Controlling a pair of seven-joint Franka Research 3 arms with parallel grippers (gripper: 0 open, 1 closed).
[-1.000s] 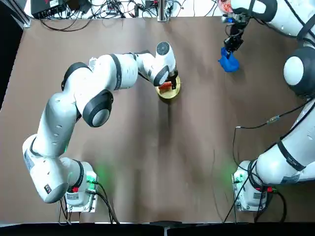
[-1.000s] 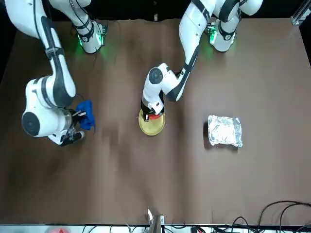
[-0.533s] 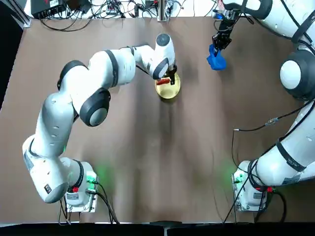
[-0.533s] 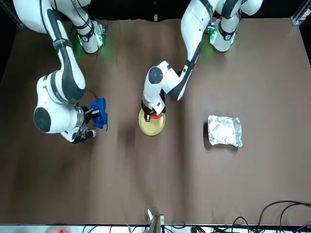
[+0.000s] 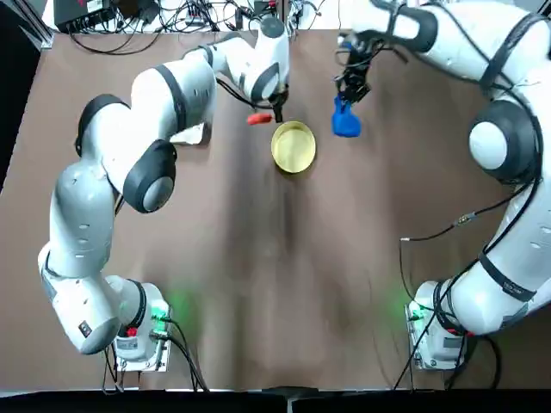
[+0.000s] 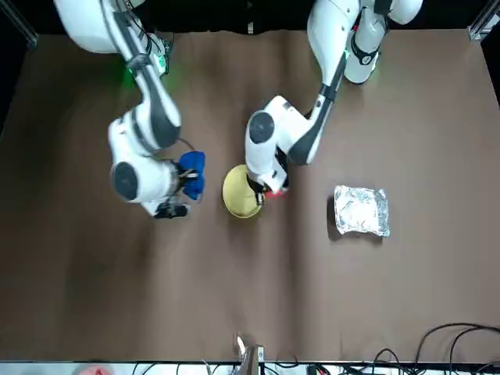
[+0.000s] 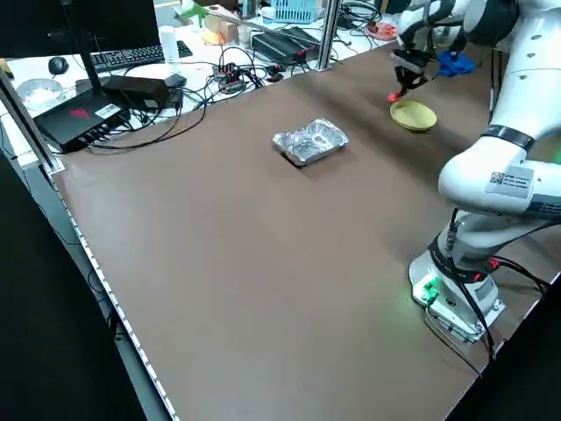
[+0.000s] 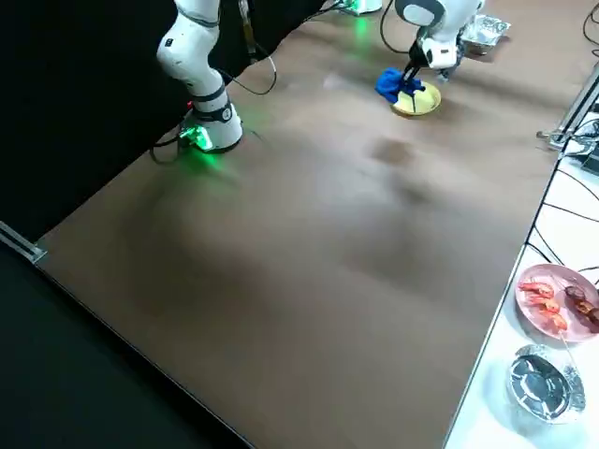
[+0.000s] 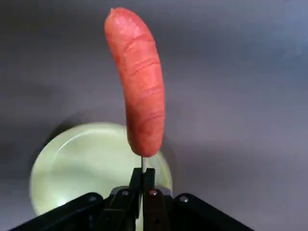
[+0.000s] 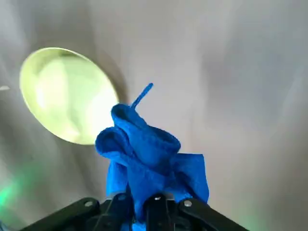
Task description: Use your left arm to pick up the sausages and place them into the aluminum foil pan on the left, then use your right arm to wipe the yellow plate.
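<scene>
I'd say the sausage move is in hand: the left gripper [image 9: 143,172], just beside the yellow plate [image 5: 294,147], has its jaws clamped on a thin skewer [image 9: 143,164] bearing the sausage [image 9: 144,86]. Next, it should carry that over the aluminum foil pan [image 6: 361,209] and let go. On the plate's other side, the right gripper [image 10: 140,199] pinches a blue cloth [image 10: 144,161]. I count one sausage held, and one yellow plate, one foil pan and one cloth over the brown table [image 5: 232,258].

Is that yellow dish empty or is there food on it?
Empty: the yellow plate shows a bare surface from overhead, and the sausage is up on a thin skewer.
</scene>
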